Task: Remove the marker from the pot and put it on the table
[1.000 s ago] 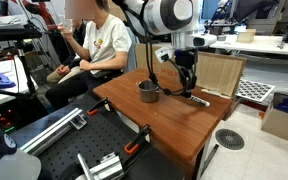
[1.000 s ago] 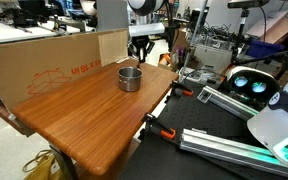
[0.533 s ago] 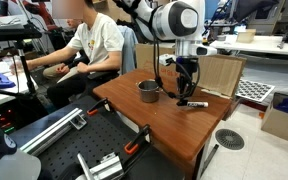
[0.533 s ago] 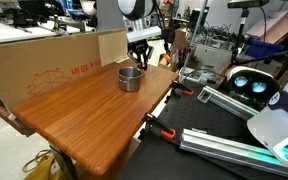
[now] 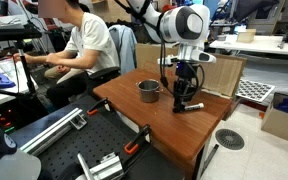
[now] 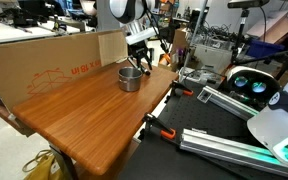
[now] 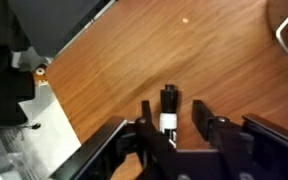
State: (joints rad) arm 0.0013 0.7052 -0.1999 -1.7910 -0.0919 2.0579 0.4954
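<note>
Found the gripper low over the table, pointed down at a slant, tips close to the wood. Read the jaws as parted and gripping nothing: in the wrist view, saw bare wood on either side of the marker, between it and the fingers. Could not gauge the width of that gap from the exterior views.

Placed the marker flat on the table, directly under the gripper and between the two fingers, touching neither as far as could be seen, with a pale band towards its near end in the wrist view. Saw it in an exterior view as a short pale stick on the wood, reaching out just right of the gripper's tips and clear of the pot.

Placed the pot left of the gripper, upright on the table, near but apart from both gripper and marker. Caught only its rim at the far right corner of the wrist view.

Judged the main work done: marker out of the pot and lying on the table. Judged little left: lifting the gripper straight up and away without nudging the marker.

Noted a seated person beyond the table at far left, well apart from the arm.
</note>
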